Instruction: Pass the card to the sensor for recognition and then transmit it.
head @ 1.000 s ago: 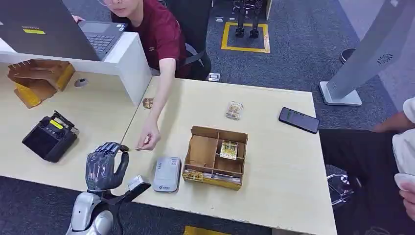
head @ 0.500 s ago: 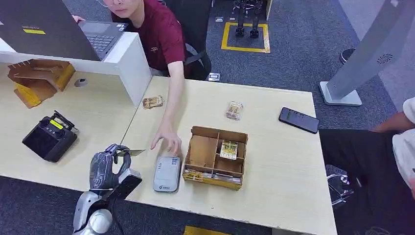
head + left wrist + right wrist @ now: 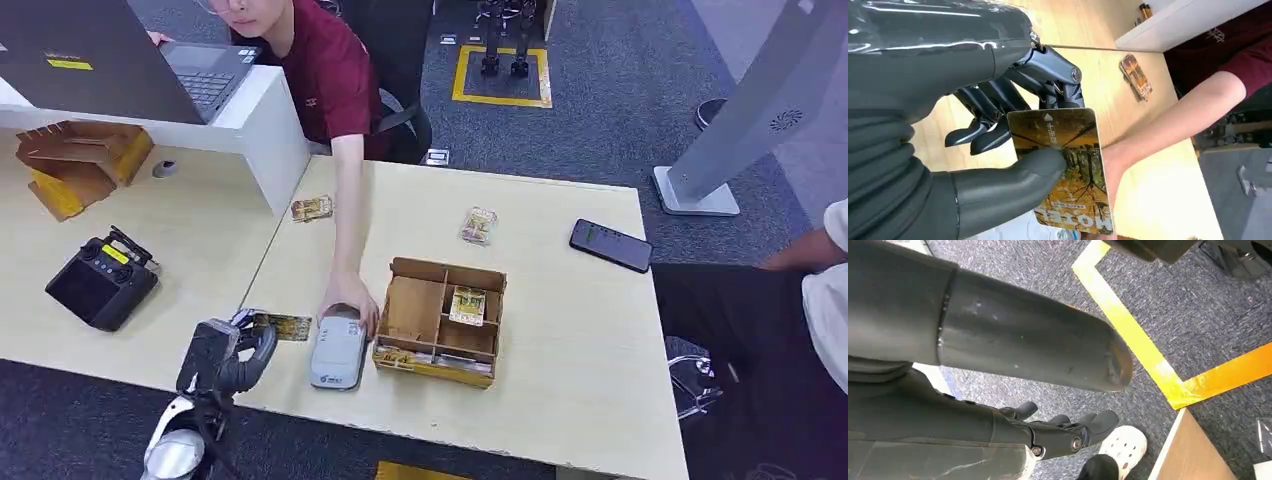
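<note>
A yellow-brown printed card (image 3: 283, 325) (image 3: 1068, 165) is pinched between the thumb (image 3: 1013, 175) and fingers (image 3: 1048, 75) of my left hand (image 3: 225, 350), near the table's front edge. The card sticks out level toward the grey-white card sensor (image 3: 338, 355), which lies just to its right and apart from it. A person's hand (image 3: 350, 295) rests on the sensor's far end. My right hand (image 3: 973, 430) hangs beside my body over the carpet, fingers apart and holding nothing.
A compartmented wooden box (image 3: 445, 270) with cards stands right of the sensor. A black handheld device (image 3: 100, 280) sits to the left. Loose card packs (image 3: 312, 208) (image 3: 478, 226), a phone (image 3: 611, 245) and a white partition (image 3: 270, 130) lie farther back. Another person (image 3: 830, 290) sits at the right.
The person let go of the card into my left hand, then moved their hand onto the sensor. My left hand turned and carried the card right, toward the sensor.
</note>
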`<act>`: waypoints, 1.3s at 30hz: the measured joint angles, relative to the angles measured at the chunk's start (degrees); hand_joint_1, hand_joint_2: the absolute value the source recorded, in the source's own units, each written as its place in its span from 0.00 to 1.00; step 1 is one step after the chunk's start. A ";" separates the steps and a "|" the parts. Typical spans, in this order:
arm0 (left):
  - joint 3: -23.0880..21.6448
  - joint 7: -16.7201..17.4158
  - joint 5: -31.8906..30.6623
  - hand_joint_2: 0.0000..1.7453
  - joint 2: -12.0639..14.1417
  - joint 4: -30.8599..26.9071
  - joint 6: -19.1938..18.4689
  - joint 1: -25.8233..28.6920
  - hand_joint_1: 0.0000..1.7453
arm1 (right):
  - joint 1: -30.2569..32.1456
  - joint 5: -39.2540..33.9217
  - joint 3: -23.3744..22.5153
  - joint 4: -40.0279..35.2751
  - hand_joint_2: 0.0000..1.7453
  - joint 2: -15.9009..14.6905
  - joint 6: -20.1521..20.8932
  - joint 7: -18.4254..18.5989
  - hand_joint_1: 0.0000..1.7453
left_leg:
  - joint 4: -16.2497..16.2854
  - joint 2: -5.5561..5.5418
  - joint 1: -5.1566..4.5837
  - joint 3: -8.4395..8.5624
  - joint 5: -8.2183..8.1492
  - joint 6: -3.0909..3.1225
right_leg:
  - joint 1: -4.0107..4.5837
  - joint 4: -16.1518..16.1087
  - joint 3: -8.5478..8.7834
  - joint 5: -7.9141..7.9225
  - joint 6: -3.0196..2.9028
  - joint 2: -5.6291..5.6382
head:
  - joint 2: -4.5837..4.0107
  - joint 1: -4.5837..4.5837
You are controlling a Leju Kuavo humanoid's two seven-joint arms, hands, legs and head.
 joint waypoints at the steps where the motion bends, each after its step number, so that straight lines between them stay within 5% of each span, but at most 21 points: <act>1: 0.00 0.11 0.52 1.00 0.11 -0.37 -0.29 0.22 1.00 | 0.01 0.00 -0.13 0.00 0.00 0.02 -0.09 0.02 0.00 | 0.00 0.00 0.00 0.00 0.00 0.00 | 0.00 0.00 0.00 0.00 0.00 0.00 | 0.00 0.02; 4: -0.13 1.16 2.12 1.00 0.94 -1.86 -1.36 0.99 1.00 | 0.01 0.00 -0.37 0.00 0.00 0.09 -0.15 0.24 0.00 | 0.00 0.00 0.00 0.01 0.00 0.00 | 0.00 0.00 0.00 0.00 0.00 0.00 | 0.00 0.00; 10: -3.65 3.65 -8.99 1.00 1.81 -2.56 2.91 1.09 1.00 | 0.04 -0.07 -0.87 0.00 0.00 0.13 -0.15 0.59 0.00 | 0.00 -0.01 -0.02 0.00 0.00 0.00 | 0.00 0.00 0.01 0.00 0.00 -0.01 | 0.00 0.02; 18: -7.28 5.46 -14.15 1.00 1.57 -1.83 5.18 1.06 1.00 | 0.01 0.53 -1.40 0.00 0.00 0.48 -0.09 0.74 0.00 | 0.00 0.00 -0.02 0.01 0.00 0.00 | 0.00 -0.01 -0.01 0.00 0.00 0.00 | 0.00 0.02; 26: -8.79 8.35 -21.97 1.00 -0.77 1.86 10.47 -0.30 1.00 | 0.01 1.40 -1.42 0.00 0.00 0.66 -0.04 0.94 0.00 | 0.00 0.00 -0.02 0.01 0.00 0.00 | 0.00 -0.01 -0.01 0.00 0.00 0.00 | 0.00 0.02; 39: -8.68 11.36 -30.62 1.00 -3.36 6.99 14.03 -3.11 1.00 | -0.01 2.77 -1.42 0.00 0.00 0.83 0.70 1.11 0.00 | 0.01 -0.01 -0.02 0.00 0.00 0.00 | 0.00 -0.01 0.01 0.00 0.00 -0.01 | 0.00 0.02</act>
